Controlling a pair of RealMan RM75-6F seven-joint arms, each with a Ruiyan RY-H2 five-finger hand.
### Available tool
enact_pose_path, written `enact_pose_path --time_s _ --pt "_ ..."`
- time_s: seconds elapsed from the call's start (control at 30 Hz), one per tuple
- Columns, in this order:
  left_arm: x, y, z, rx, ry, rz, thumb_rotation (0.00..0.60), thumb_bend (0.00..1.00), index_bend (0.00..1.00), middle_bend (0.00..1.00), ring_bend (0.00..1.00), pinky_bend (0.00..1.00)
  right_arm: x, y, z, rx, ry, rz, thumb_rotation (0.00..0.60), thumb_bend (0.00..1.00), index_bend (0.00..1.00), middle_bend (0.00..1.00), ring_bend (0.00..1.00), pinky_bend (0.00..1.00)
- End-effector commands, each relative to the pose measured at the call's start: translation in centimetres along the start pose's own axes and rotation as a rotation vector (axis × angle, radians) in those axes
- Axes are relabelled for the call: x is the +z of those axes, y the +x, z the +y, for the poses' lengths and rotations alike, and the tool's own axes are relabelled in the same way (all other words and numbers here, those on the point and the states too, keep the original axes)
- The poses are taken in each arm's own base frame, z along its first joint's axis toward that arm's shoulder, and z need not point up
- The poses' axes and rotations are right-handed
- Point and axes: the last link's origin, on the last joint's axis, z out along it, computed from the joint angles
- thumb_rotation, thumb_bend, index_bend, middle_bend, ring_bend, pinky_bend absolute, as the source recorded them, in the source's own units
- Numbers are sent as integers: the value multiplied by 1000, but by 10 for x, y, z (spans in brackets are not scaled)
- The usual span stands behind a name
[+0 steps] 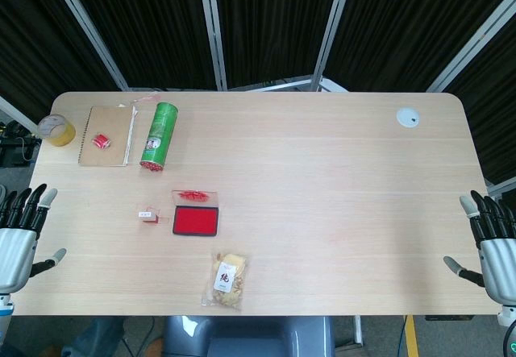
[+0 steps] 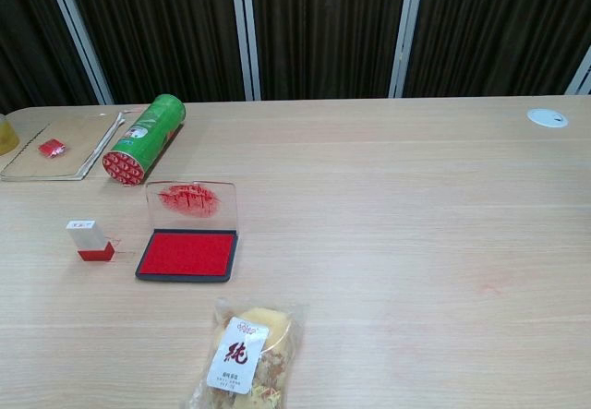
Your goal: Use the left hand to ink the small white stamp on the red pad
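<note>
My left hand: fingers spread, holding nothing, at the table's near left edge. Small white stamp: blocky, red-based, upright, to that hand's right across bare pale woodgrain. Red pad: flat rectangle, clear lid raised, just beyond the stamp. My right hand: spread, empty, at the near right edge.

I saw the small white stamp standing upright on the table, a white block with a red base and a small label on top. It stood well to the right of my left hand, off toward its inner side, untouched. The red pad lay flat just beyond the stamp, farther from that hand, apart from it. Its clear lid stood raised at the far edge, smeared red.
</note>
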Motion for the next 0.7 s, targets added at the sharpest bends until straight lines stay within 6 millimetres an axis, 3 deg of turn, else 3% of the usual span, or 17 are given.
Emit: enact_pose_path --time_s 0.03,0.2,0.23,0.27,0.3,0.33,0.43,0.7 --pt "0 -1 0 4 0 -1 600 0 0 0 0 0 0 1 0 3 0 2 600 0 0 0 0 0" --pt "0 -1 -2 19 7 -1 600 0 0 0 0 5 0 0 -1 6 1 3 600 0 0 0 0 0" --pt "1 -1 -3 25 8 -1 600 0 0 0 1 76 0 0 -1 4 1 2 600 0 0 0 0 0" --pt "1 -2 -3 29 6 1 600 0 0 0 48 226 0 0 -1 4 1 0 600 0 0 0 0 0" --pt "3 -2 -2 34 0 7 600 0 0 0 109 349 -1 0 -1 7 1 -1 600 0 0 0 0 0" --pt "6 -2 -1 38 -13 20 600 0 0 0 235 539 0 0 -1 10 0 -1 600 0 0 0 0 0" --pt "20 -16 3 -5 -43 -5 600 0 0 0 483 753 1 0 0 12 -6 -3 600 0 0 0 0 0" --pt "69 -52 21 -26 -34 -139 600 0 0 0 597 833 7 -8 9 -9 -47 -36 600 0 0 0 0 0"
